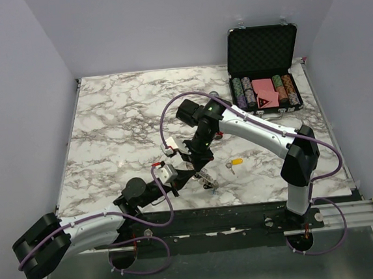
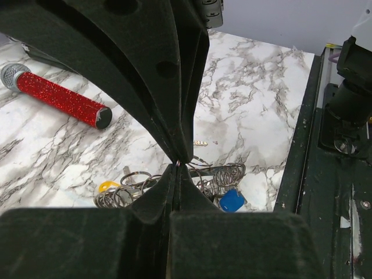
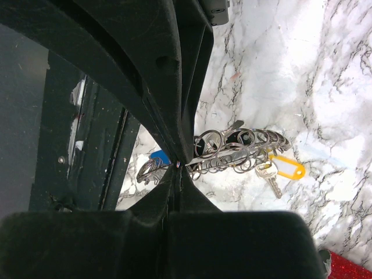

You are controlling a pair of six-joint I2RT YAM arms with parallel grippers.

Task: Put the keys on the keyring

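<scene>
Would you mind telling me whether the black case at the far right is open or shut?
Open: the case has its lid standing upright, foam lining showing, and poker chips lie exposed in its base.

Marble-patterned table [image 1: 106, 120] between plain lilac walls [image 1: 163, 24]

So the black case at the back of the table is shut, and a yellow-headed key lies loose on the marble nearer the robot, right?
Not quite. The top external view shows the black case open, lid up, chips inside. The rest holds: the yellow-headed key lies loose on the marble.
</scene>
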